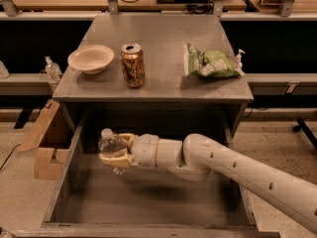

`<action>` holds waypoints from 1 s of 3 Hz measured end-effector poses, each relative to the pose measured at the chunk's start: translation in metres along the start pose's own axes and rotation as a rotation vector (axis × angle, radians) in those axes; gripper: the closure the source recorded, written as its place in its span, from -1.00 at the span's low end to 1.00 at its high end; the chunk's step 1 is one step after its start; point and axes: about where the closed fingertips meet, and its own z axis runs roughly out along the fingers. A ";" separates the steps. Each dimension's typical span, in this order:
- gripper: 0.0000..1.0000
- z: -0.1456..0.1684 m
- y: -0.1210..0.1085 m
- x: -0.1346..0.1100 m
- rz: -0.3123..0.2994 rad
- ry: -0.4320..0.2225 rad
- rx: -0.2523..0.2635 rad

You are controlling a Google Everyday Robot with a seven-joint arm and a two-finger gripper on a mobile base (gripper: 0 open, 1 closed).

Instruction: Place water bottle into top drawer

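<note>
Gripper clenched around water bottle, above top drawer floor, near 10 o'clock corner; cap tilted toward 11 o'clock.

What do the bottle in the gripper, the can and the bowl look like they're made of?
Water bottle, held by the gripper over the top drawer: clear plastic, see-through, white cap. Can: metal, probably aluminium, glossy gold-brown print, silvery top. Bowl: matte cream, maybe paper or ceramic; cannot tell.
</note>
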 end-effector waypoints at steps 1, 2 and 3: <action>1.00 0.005 0.004 0.032 -0.011 0.051 0.022; 1.00 0.006 0.004 0.032 0.000 0.048 0.030; 0.67 0.006 0.004 0.030 0.000 0.048 0.030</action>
